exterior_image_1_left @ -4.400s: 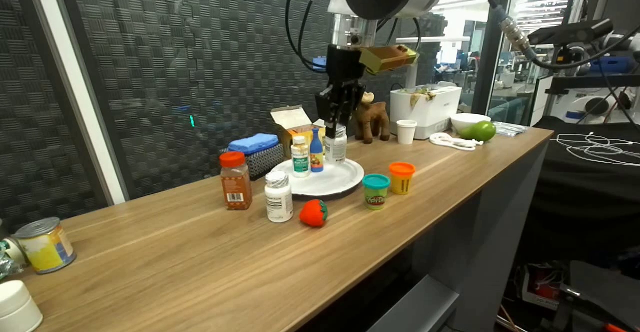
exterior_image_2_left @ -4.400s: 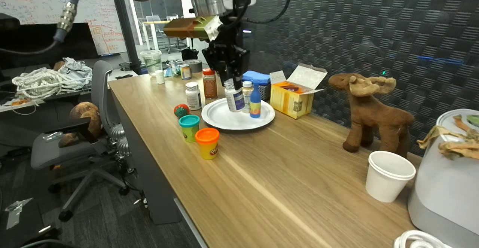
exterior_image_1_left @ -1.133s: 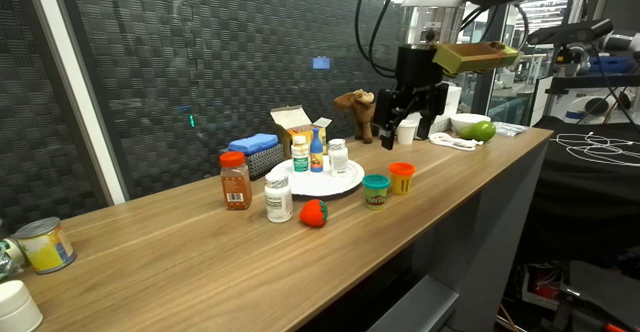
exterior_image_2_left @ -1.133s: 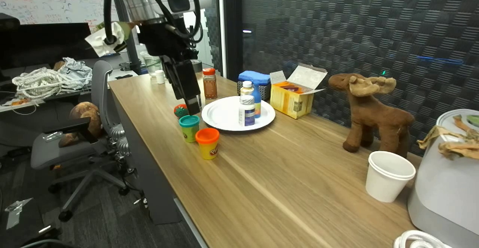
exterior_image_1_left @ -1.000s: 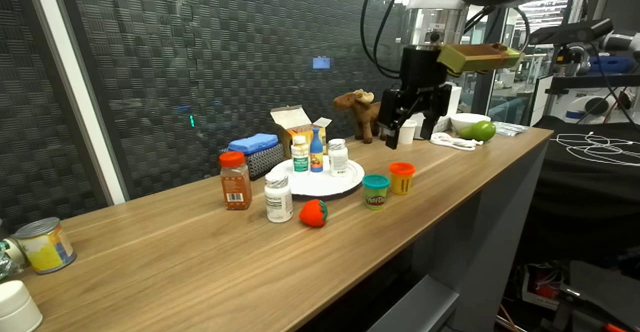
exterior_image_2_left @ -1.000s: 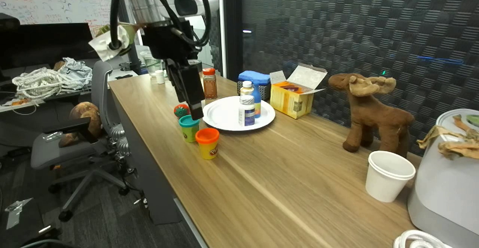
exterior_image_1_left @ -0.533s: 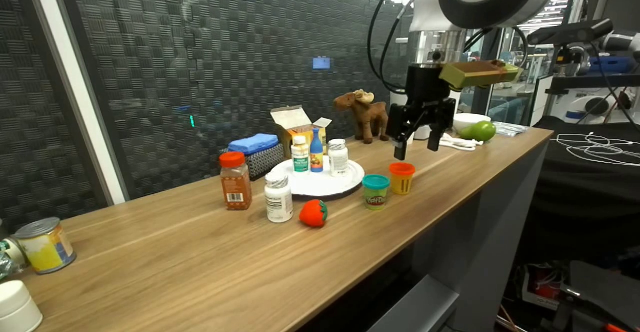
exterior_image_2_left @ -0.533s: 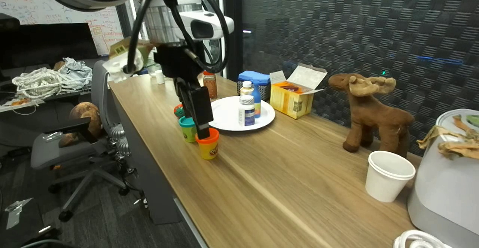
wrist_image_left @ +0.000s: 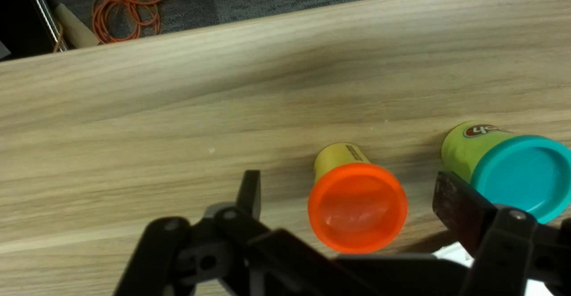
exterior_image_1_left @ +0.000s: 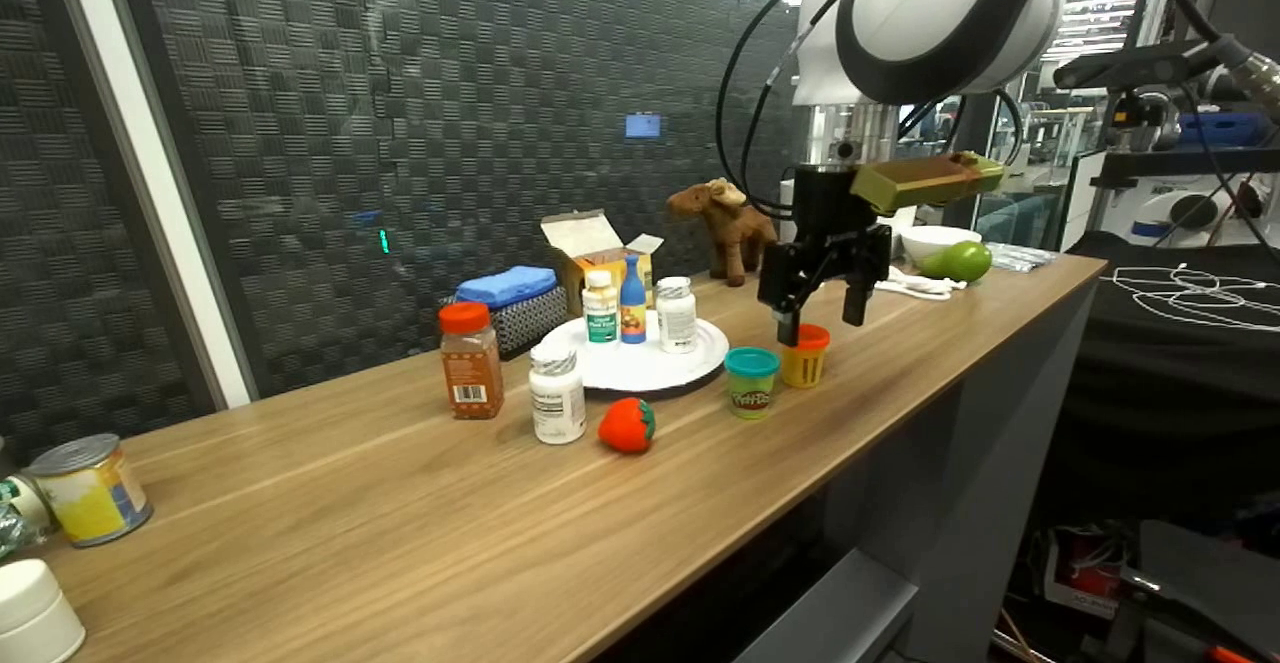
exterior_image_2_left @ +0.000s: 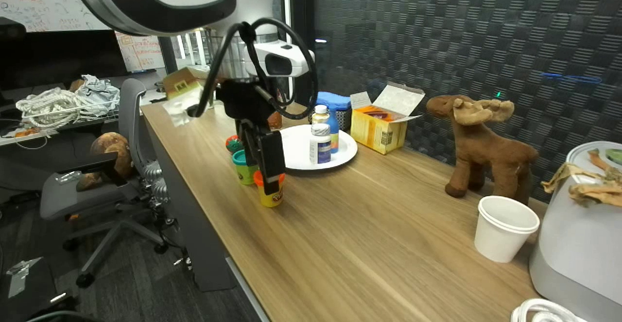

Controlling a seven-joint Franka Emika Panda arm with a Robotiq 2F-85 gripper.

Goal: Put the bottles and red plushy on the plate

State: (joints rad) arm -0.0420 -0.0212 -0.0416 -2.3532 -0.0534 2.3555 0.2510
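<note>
Well left of my hand (exterior_image_1_left: 822,323) in an exterior view sit the red-capped jar (exterior_image_1_left: 472,373), a white bottle (exterior_image_1_left: 558,405) and, just beside that, the red soft toy (exterior_image_1_left: 622,427), off the plate (exterior_image_1_left: 640,372), so I take them as waiting their turn. Nearer the hand, the plate carries a green-labelled bottle (exterior_image_1_left: 601,319), a blue bottle (exterior_image_1_left: 633,309) and another white bottle (exterior_image_1_left: 677,319), all upright toward its back, which leaves room in front. Just left of the hand is the green tub (exterior_image_1_left: 751,389); below the hand, the yellow tub (exterior_image_1_left: 804,367). I have the hand spread wider than that tub, gripping nothing, presumably to straddle it; clearance from the green tub I can't judge.
</note>
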